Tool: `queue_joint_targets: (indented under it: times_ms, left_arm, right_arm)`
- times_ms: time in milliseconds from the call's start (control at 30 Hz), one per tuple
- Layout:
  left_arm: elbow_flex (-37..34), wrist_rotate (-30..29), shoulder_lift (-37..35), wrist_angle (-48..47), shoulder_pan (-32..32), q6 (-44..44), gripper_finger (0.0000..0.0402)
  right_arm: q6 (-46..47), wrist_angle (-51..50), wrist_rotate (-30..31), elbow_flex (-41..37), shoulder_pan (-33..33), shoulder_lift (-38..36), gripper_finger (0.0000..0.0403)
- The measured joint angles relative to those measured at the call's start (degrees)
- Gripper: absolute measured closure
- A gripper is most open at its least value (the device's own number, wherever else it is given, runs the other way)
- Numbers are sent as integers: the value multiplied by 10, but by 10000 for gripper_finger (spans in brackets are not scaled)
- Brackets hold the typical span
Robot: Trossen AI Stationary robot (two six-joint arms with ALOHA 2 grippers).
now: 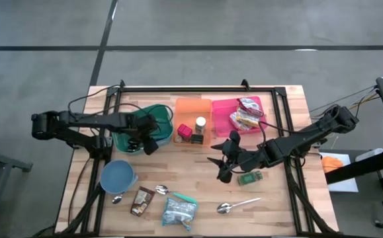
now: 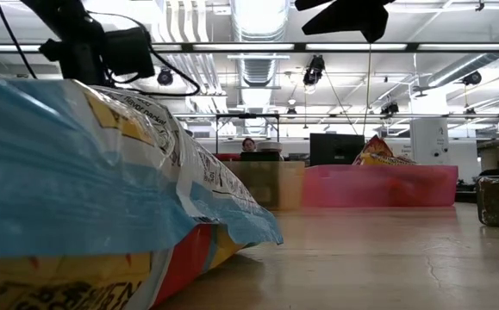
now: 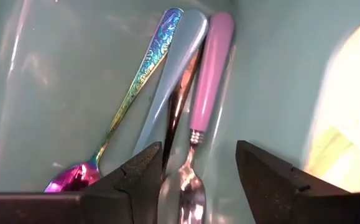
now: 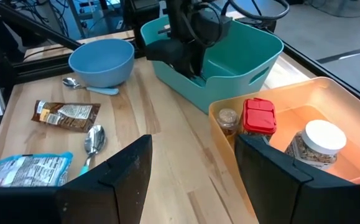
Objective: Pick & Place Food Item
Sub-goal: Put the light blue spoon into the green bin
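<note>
My left gripper (image 3: 198,155) reaches down into the teal bin (image 1: 159,114) and stands open. Its fingers straddle the neck of a pink-handled fork (image 3: 209,74) that lies on the bin's floor beside a pale blue handle (image 3: 170,81) and a rainbow spoon (image 3: 130,93); no touch shows. My right gripper (image 4: 192,149) hangs open with nothing between its fingers above the table's middle (image 1: 221,162). A green jar (image 1: 249,177) lies just beside it. A brown packet (image 1: 141,200) and a blue-white packet (image 1: 179,210) lie near the front edge. Snack packets (image 1: 247,116) sit in the pink bin (image 1: 225,106).
An orange bin (image 1: 190,107) with a red-lidded jar (image 4: 258,116) and a white-lidded jar (image 4: 319,140) stands between the teal and pink bins. A blue bowl (image 1: 117,175) sits front left. Loose spoons (image 1: 234,206) lie near the front edge. A black frame (image 1: 198,87) borders the table.
</note>
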Motion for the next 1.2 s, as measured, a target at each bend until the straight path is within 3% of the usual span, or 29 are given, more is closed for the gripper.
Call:
queue_joint_targets:
  times_ms: [600, 1200]
  left_arm:
    - [118, -2, -1, -114, -20, 0, 194]
    - [196, -24, -1, -162, -189, -54, 193]
  right_arm:
    - [8, -1, 0, 0, 3, -1, 177]
    - [11, -1, 0, 0, 3, -1, 177]
